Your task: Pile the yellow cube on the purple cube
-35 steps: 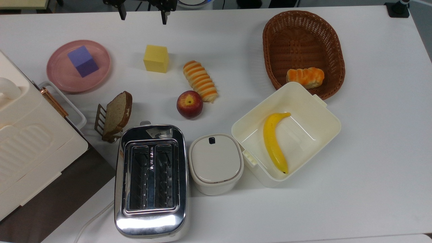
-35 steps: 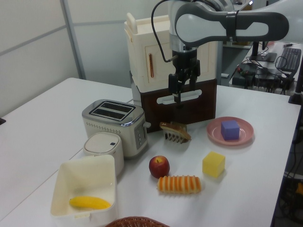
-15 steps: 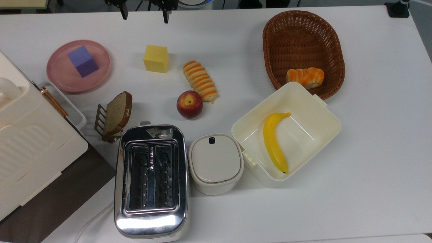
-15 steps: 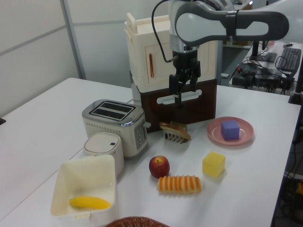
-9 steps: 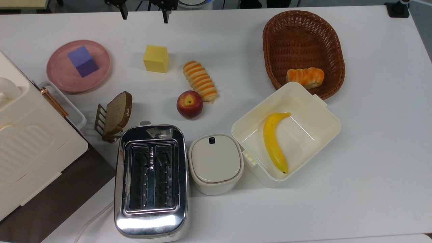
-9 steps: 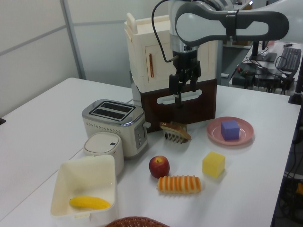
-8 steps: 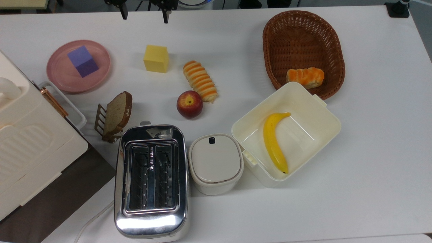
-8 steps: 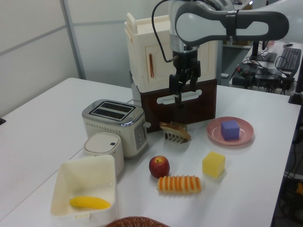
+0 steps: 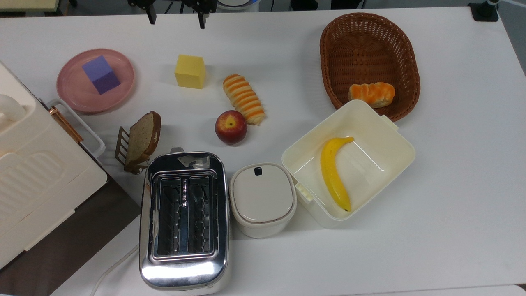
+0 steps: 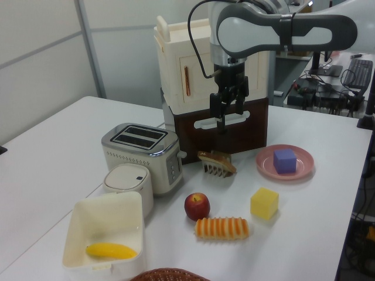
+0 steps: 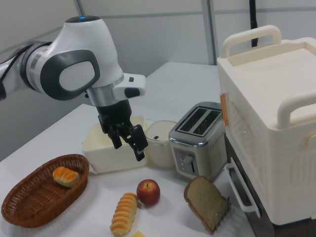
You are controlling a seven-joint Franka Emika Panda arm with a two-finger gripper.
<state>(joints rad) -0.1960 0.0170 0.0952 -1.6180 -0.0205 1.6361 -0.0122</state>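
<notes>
A: Two cubes sitting well apart, nothing stacked yet. The yellow cube (image 9: 190, 71) is resting on the bare table (image 9: 452, 164), just beside the striped bread roll (image 9: 243, 99); the purple cube (image 9: 101, 74) is lying on the pink plate (image 9: 70, 94), turned at an angle.

B: And the gripper (image 9: 176, 16)?

A: Hanging high above the table at the top view's top edge, fingers spread wide, holding nothing.

B: What's worrying you?

A: I'm guessing the yellow one is the bigger block, so it's going on a smaller base. If it's landing off-centre, or square while the purple one is sitting skewed, it's probably tipping off onto the plate.

B: Anything on the pickup?

A: The roll and the red apple (image 9: 231, 126) are crowding that side. A finger coming down there is likely nudging the roll, or shoving the cube sideways before closing.
</notes>
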